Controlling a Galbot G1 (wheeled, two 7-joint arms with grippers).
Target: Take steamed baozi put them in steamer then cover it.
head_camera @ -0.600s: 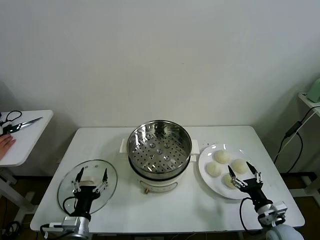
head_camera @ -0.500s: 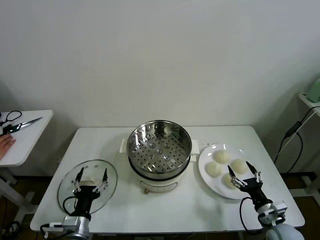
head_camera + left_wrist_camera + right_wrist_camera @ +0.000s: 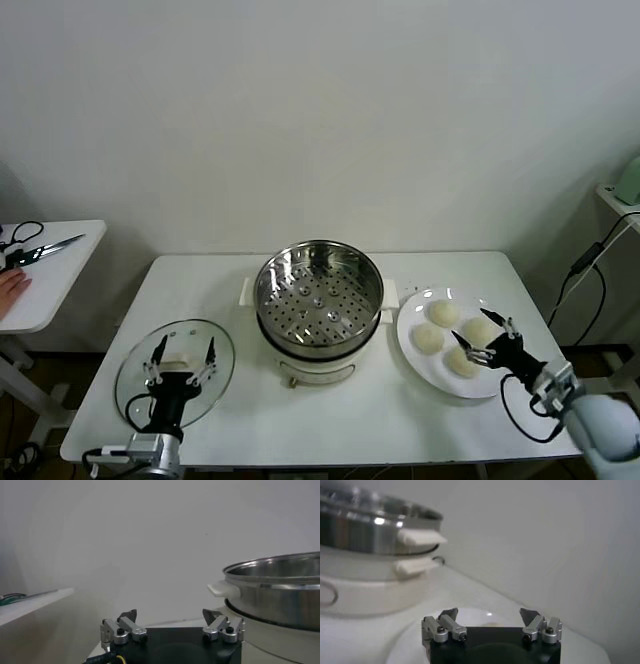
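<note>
The steamer (image 3: 318,300), a shiny perforated basket on a white pot base, stands mid-table and also shows in the left wrist view (image 3: 280,590) and the right wrist view (image 3: 370,530). Several cream-white baozi (image 3: 443,313) lie on a white plate (image 3: 420,372) to its right. My right gripper (image 3: 478,336) hovers open over the plate's nearer baozi, nothing between its fingers (image 3: 489,615). The cover (image 3: 132,385), a clear glass lid, lies flat at the front left. My left gripper (image 3: 182,352) stands open high above it, empty (image 3: 170,617).
A small side table (image 3: 60,275) to the left carries scissors (image 3: 40,248), and a person's hand (image 3: 10,290) rests on it. A cable (image 3: 585,265) hangs off the right. The table's front edge runs below both grippers.
My right arm has swung out to the right and its gripper has turned and moved farther over the plate, toward the baozi. The left arm has not moved.
</note>
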